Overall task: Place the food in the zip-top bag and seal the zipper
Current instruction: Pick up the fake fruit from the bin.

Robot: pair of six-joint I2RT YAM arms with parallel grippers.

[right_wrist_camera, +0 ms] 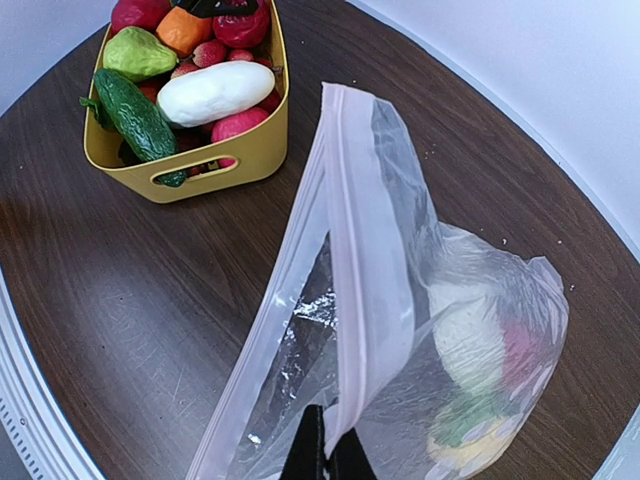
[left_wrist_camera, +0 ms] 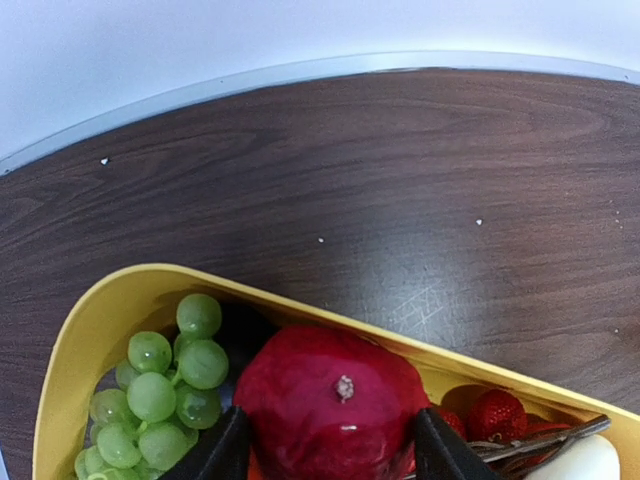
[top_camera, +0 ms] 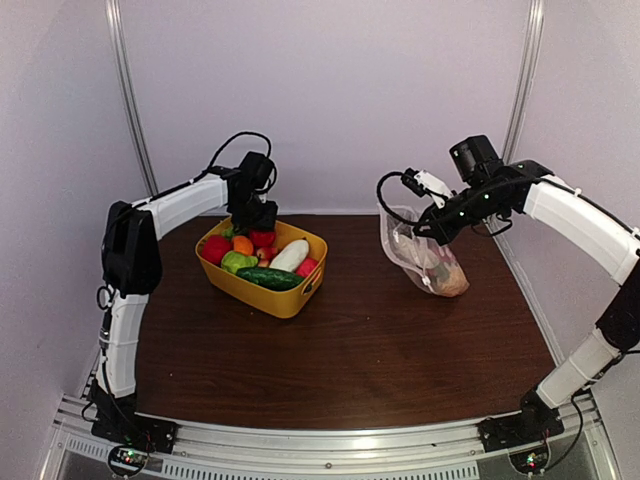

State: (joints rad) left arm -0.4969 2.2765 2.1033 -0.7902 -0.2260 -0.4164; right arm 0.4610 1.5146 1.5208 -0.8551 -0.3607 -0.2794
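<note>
While the yellow tub [top_camera: 272, 297] stands at ten o'clock on the table [top_camera: 380, 350], a red fruit [left_wrist_camera: 330, 395] in it is flanked by the left gripper [left_wrist_camera: 330, 448], its jaws set narrow against the fruit's sides. Whether it is firmly gripped cannot be told. Round and smooth, it could be squeezed out and dropped among the grapes [left_wrist_camera: 165, 385]. At two o'clock the bag [right_wrist_camera: 400, 300] is held up by the right gripper [right_wrist_camera: 322, 455], pinched tight at the zipper [right_wrist_camera: 365, 230]. With one lip held, the mouth could sag shut and the fruit be missed.

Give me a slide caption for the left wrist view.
Left gripper straddling a red fruit in the yellow tub, grapes alongside.
</note>
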